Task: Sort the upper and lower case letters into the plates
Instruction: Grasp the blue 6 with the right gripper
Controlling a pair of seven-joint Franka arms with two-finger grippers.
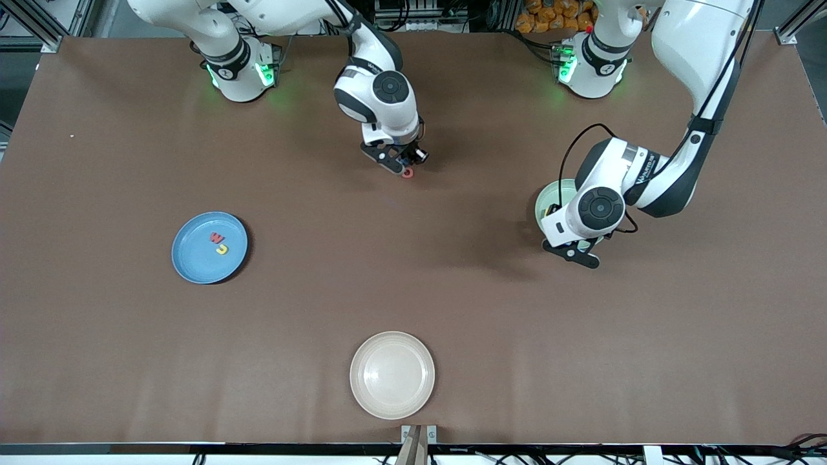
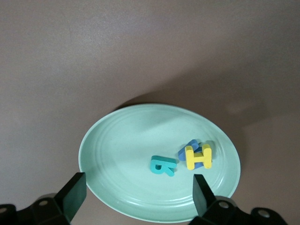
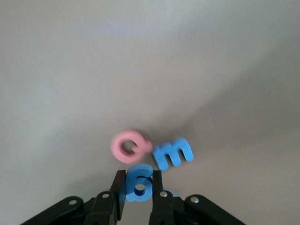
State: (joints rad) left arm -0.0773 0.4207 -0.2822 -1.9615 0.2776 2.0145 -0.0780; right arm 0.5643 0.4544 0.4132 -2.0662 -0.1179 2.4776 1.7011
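Letters: right gripper (image 3: 139, 187) pinches blue letter (image 3: 139, 182) at table's 12 o'clock; pink letter (image 3: 125, 146) and blue m (image 3: 174, 153) just beside. Lift straight, avoid nudging neighbours. Left gripper (image 2: 137, 192) spread, waits over mint plate (image 2: 117, 140). Blue plate (image 1: 194, 258) at 9 o'clock.

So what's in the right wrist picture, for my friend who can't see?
The right gripper is shut on a blue letter shaped like a g or 6. Beside it, a pink letter and a blue m lie on the brown table.
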